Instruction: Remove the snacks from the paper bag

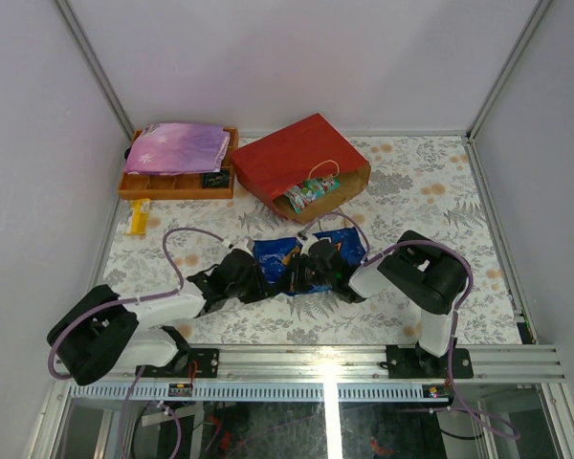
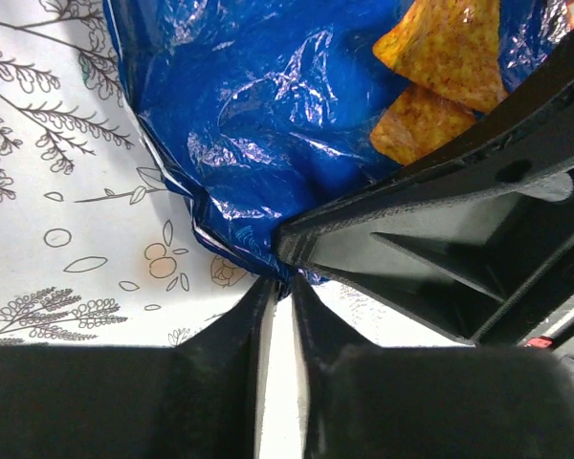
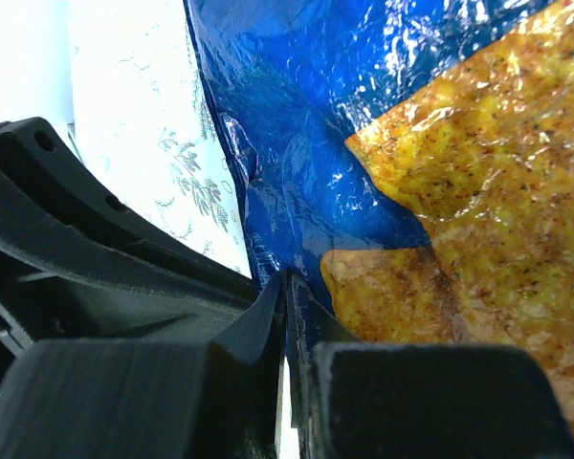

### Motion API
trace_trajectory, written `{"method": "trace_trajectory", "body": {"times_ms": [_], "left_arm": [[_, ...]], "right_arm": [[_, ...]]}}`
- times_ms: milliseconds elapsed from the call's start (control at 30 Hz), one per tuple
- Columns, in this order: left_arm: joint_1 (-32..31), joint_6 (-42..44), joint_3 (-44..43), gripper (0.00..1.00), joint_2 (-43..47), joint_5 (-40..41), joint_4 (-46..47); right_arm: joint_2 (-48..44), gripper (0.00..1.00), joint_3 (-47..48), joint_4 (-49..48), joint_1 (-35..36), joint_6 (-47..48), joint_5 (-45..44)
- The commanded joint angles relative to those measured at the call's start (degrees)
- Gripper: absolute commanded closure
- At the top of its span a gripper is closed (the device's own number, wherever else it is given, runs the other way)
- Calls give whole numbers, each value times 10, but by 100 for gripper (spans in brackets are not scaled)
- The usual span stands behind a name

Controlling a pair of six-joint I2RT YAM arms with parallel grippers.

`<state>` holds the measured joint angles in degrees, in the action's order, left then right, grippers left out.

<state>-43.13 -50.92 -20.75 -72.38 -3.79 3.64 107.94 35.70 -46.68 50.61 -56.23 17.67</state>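
Nearest the arms, the large blue glossy chip bag (image 1: pixel 275 251) already lies flat on the floral-patterned table (image 1: pixel 430 210), fully clear of the red paper gift bag (image 1: pixel 297 153) and just in front of its mouth, so the biggest snack looks to be out. A small yellow packet (image 1: pixel 139 217) also rests on the table off to the left. Farther back, the red bag lies on its side with its brown mouth facing the arms, and green and pink glossy packets (image 1: pixel 311 194) sit in that opening, only partly emerged. By my reckoning the job is under way but not near done, with those packets yet to be drawn out. Beyond, on the left, an orange compartment tray (image 1: pixel 177 194) carries a pink-purple starry pouch (image 1: pixel 177 146). Both arms reach low and inward from their bases and meet over the chip bag, wrists close to the table, fingers pointing toward one another. The right gripper (image 3: pixel 286 285) is closed, its tips pinching the bag's bottom edge beside the printed chips. The left gripper (image 2: pixel 279 282) has its fingers drawn to a thin slit at the bag's seam, but whether it grips the film or merely touches it I cannot tell.
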Motion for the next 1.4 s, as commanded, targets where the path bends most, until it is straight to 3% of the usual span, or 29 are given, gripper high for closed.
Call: {"method": "trace_trajectory", "body": {"times_ms": [0, 67, 367, 667, 967, 1167, 1267, 1367], "left_arm": [[-8, 1, 31, 94, -32, 41, -99], [-9, -3, 33, 100, -34, 43, -102], [-23, -40, 52, 100, 4, 36, -129], [-34, -133, 100, 100, 78, 12, -153], [-34, -254, 144, 100, 247, 25, -225], [-34, -308, 173, 100, 354, 22, -272], [-34, -306, 167, 100, 357, 29, -276], [-34, -274, 133, 100, 298, 47, -263]], "right_arm": [[7, 100, -26, 85, -9, 22, -26], [6, 100, -29, 85, -9, 22, -26], [5, 100, -40, 61, -19, 13, -16], [5, 100, -49, 35, -31, -2, -11], [0, 100, -78, -10, -50, -20, -2], [34, 100, -106, -91, -70, -58, 20], [52, 100, -119, -139, -78, -75, 34], [31, 100, -115, -134, -77, -65, 39]]}}
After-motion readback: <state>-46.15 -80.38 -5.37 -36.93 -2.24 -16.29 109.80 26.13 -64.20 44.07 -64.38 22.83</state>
